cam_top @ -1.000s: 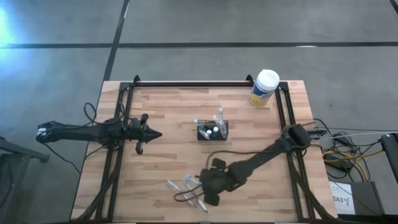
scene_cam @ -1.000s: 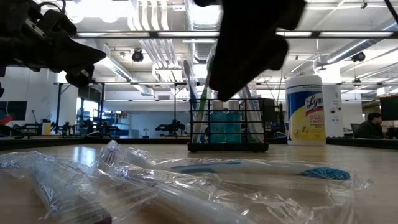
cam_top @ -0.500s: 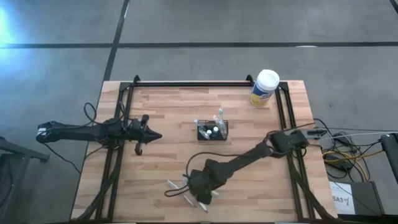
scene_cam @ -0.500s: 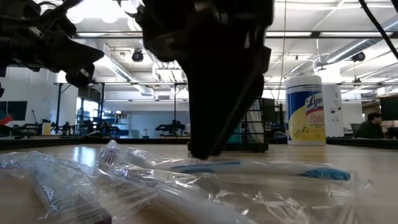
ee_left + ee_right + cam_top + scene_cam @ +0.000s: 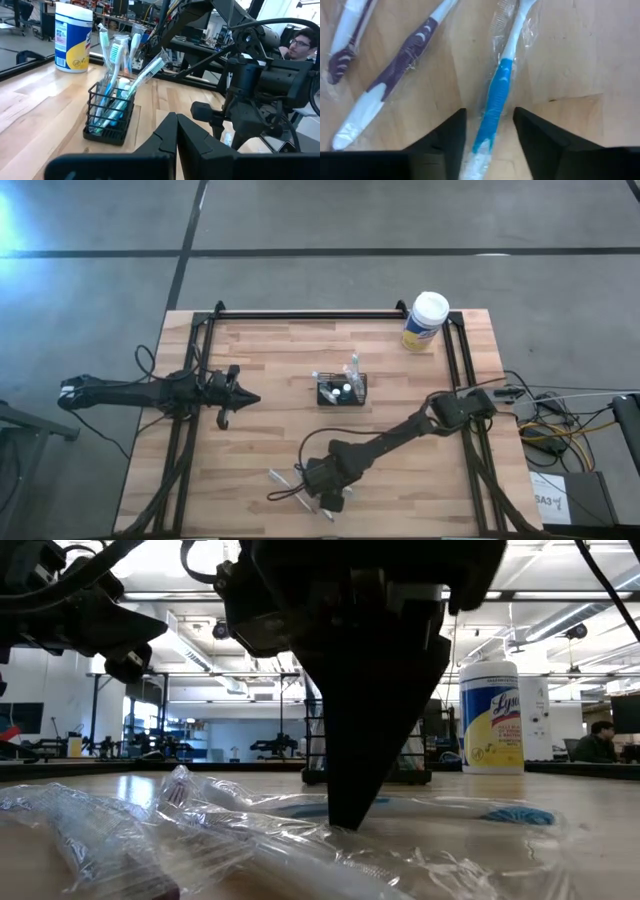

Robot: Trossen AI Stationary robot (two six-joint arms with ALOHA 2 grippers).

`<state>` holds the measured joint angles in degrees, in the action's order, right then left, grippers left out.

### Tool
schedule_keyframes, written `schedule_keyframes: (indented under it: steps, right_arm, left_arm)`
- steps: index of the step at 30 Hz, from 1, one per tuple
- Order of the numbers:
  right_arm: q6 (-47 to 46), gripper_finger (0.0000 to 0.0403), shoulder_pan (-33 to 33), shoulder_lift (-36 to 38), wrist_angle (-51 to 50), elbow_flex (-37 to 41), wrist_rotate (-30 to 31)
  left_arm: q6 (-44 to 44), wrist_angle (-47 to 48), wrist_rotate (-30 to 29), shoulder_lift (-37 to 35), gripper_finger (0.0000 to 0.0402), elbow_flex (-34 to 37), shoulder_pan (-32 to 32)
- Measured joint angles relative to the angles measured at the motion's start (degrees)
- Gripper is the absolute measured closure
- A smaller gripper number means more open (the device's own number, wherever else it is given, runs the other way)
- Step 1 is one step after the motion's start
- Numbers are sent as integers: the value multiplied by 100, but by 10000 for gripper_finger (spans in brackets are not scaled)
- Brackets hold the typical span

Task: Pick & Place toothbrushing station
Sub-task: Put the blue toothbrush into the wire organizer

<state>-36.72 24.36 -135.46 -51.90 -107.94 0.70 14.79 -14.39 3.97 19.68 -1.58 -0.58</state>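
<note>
High view: wooden table (image 5: 270,350), caddy (image 5: 342,391) mid-table, left gripper (image 5: 246,397) idle and closed; right wrist view: right gripper (image 5: 489,131), jaws apart, straddles the blue wrapped toothbrush (image 5: 496,97), so closing appears next.

Black mesh caddy (image 5: 342,391) upright mid-table, holding toothbrushes.

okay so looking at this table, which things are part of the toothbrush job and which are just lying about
Part of the job:
- black caddy, already holding toothbrushes
- wrapped blue toothbrush, between the right claw's open fingers
- two wrapped purple toothbrushes beside it

Just lying about:
- yellow canister at the table's far corner
- left claw, shut, waiting
</note>
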Motion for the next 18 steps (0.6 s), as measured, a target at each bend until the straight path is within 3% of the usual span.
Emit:
schedule_keyframes:
  steps: [8, 12, 18]
  right_arm:
    - [293, 375, -29, 121, -83, 36, 252]
    - [414, 380, -26, 305, -293, 66, 435]
    - [442, 381, 176, 1043, -568, 199, 1394]
  left_arm:
    - [0, -1, -4, 0, 394, 0, -1]
    - [0, -4, -9, 0, 394, 0, -2]
    - [0, -7, -15, -2, 394, 0, -4]
